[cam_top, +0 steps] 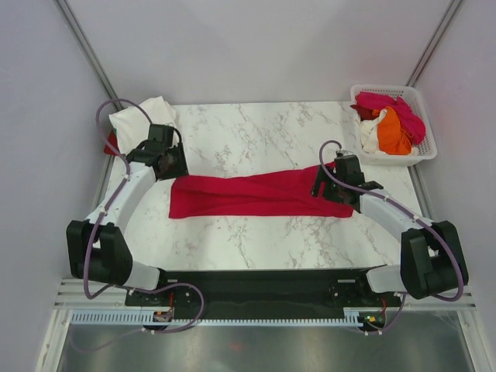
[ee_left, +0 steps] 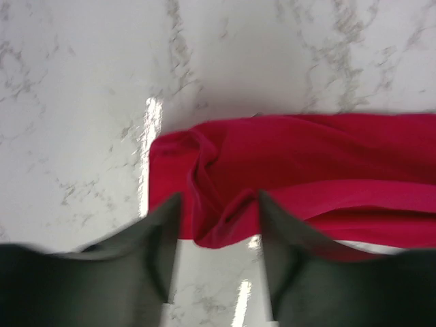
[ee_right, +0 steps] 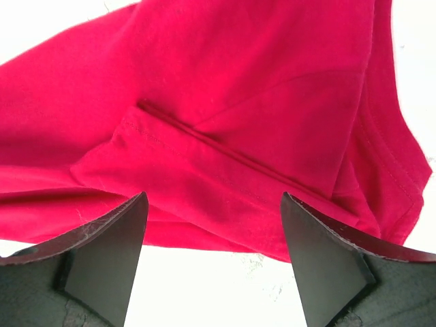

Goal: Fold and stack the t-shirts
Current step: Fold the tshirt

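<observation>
A crimson-red t-shirt [cam_top: 256, 195] lies in a long folded band across the middle of the marble table. My left gripper [cam_top: 172, 167] hovers at its left end; in the left wrist view its jaws [ee_left: 218, 201] stand apart with nothing between them, just short of the rumpled red corner [ee_left: 204, 197]. At the shirt's right end my right gripper [cam_top: 325, 186] is open, its fingers [ee_right: 214, 197] spread wide above the red cloth [ee_right: 238, 102] and a hemmed sleeve. A cream-white t-shirt [cam_top: 143, 116] lies at the back left corner.
A white lattice basket [cam_top: 387, 87] at the back right holds pink [cam_top: 387, 101], orange [cam_top: 395, 132] and white [cam_top: 370, 136] shirts. A bit of red cloth [cam_top: 112, 143] shows at the table's left edge beside the cream shirt. Grey walls enclose the table.
</observation>
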Robot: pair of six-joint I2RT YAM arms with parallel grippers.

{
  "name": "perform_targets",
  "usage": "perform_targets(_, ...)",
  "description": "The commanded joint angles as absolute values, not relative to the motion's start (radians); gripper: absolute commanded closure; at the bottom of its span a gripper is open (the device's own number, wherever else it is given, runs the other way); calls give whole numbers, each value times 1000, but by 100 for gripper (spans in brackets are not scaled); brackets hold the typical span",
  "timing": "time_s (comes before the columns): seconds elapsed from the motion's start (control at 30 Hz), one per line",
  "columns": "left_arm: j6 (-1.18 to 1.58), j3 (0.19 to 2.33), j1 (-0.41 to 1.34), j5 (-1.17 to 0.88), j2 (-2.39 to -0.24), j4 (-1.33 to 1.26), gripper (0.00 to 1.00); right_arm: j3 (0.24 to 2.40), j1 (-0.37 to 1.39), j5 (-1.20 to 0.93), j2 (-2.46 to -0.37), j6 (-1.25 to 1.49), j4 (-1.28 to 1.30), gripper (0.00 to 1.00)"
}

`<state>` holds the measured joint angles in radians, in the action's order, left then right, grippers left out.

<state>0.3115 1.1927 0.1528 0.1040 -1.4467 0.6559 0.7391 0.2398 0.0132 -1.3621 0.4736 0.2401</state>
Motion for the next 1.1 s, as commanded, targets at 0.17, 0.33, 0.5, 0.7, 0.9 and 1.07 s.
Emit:
perform_targets(0.17,317,1064,137,301,-1321,762,5,709,242,12,-1325,448,212,13)
perform_targets(0.33,342,1150,138,203,-1417,750,13,716,244,2,-1331,454,204,13)
perform_targets(0.5,402,1193,140,155,-1552,747,24,755,244,-23,-1342,453,207,13)
perform_targets(0.7,501,1143,135,195,-1624,738,36,767,242,-25,-1351,443,209,13)
perform_targets(0.9,528,1101,124,201,-1657,718,37,759,242,-23,-1368,428,210,13)
perform_targets(1.07,548,1075,112,195,-1664,706,40,756,242,-17,-1371,419,212,13)
